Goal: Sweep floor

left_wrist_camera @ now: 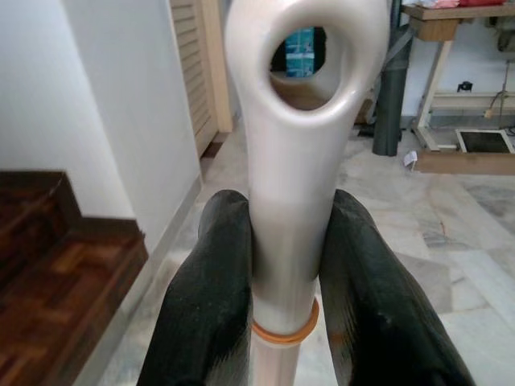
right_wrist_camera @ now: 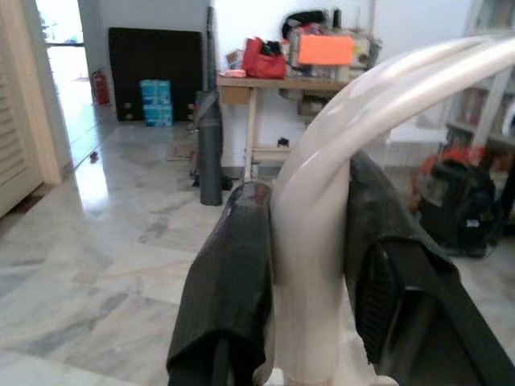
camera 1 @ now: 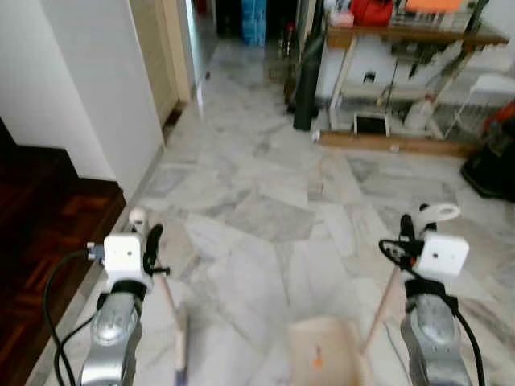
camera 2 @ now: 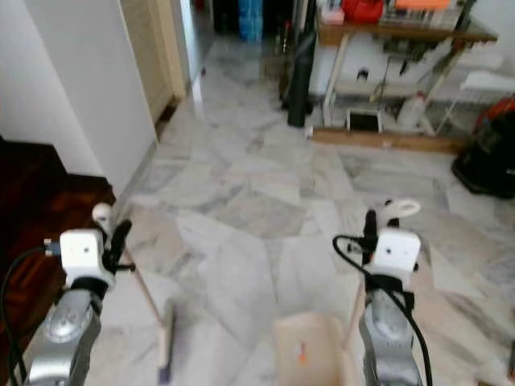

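Broom: handle pinched by left hand. Dustpan: handle pinched by right hand. Sweeping in hand; marble floor debris must be located next.

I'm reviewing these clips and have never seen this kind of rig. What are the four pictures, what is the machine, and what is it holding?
This is a walking humanoid robot with two silver arms, each ending in a pincer of two black fingers. The two wide pictures come from the stereo camera on its head, looking forward and down at a marble floor. The two close pictures come from cameras on its wrists.

The left pincer is shut on a broom handle, whose stick slants down to the broom head near the floor. The right pincer is shut on the looped dustpan handle; the pale dustpan sits low between the arms.

Farther off stand a wooden workbench with clutter and dark wood steps on the robot's left.
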Robot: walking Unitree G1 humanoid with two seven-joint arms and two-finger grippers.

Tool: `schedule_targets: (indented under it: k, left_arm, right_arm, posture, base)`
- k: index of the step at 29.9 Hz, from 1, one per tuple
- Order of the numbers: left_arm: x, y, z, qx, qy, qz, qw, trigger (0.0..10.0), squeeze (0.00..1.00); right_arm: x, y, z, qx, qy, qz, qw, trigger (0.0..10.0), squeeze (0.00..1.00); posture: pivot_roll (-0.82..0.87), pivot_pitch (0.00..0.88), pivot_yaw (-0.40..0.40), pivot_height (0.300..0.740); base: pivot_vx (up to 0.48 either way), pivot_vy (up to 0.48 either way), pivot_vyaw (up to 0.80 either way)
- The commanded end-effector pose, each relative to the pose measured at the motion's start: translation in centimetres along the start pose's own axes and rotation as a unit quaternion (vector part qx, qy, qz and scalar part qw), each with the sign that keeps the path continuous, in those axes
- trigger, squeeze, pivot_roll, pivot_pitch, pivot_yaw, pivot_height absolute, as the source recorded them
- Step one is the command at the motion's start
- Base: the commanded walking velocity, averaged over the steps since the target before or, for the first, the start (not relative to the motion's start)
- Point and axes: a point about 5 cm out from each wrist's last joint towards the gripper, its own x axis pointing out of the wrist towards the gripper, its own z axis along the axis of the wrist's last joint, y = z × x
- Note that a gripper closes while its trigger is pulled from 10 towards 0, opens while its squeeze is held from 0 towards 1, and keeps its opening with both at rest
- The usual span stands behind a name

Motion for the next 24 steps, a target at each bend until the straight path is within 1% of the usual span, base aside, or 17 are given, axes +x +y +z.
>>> schedule_targets:
  k: [1,4,11,14,18,24]
  left_arm:
    - [0.33,-0.49,0.64,0.000,-0.017,-0.007,1.000,10.0,0.00]
    - [0.40,-0.54,0.64,0.000,-0.017,-0.009,1.000,10.0,0.00]
    - [0.54,-0.48,0.58,0.002,-0.016,-0.013,1.000,10.0,0.00]
    - [0.60,-0.40,0.61,0.002,-0.016,-0.014,1.000,10.0,0.00]
    - [0.63,-0.63,0.51,0.005,-0.014,-0.023,1.000,10.0,0.00]
    - [0.77,-0.66,0.45,0.004,-0.015,-0.026,1.000,10.0,0.00]
  right_arm:
    - [0.29,-0.53,0.32,0.008,-0.005,-0.010,1.000,10.0,0.00]
    - [0.46,-0.66,0.28,0.001,-0.003,-0.012,1.000,10.0,0.00]
    - [0.83,-0.38,0.30,-0.008,-0.004,-0.002,1.000,10.0,0.00]
    - [1.21,-0.69,0.73,-0.006,-0.010,-0.010,1.000,10.0,0.00]
    - [1.16,-1.06,0.56,-0.006,-0.009,-0.011,1.000,10.0,0.00]
    - [1.08,-0.71,0.32,-0.003,-0.005,-0.008,1.000,10.0,0.00]
  posture:
    - [-0.02,0.000,0.003,0.740]
    - [-0.02,0.000,0.003,0.740]
    - [-0.03,0.000,0.006,0.740]
    - [-0.03,0.000,0.009,0.740]
    - [-0.03,0.000,0.007,0.740]
    - [-0.02,0.000,0.008,0.740]
  base:
    - [0.000,0.000,-0.80]
    - [0.000,0.000,-0.80]
    - [0.000,0.000,-0.80]
    - [0.000,0.000,-0.80]
    - [0.000,0.000,-0.80]
    - [0.000,0.000,-0.80]
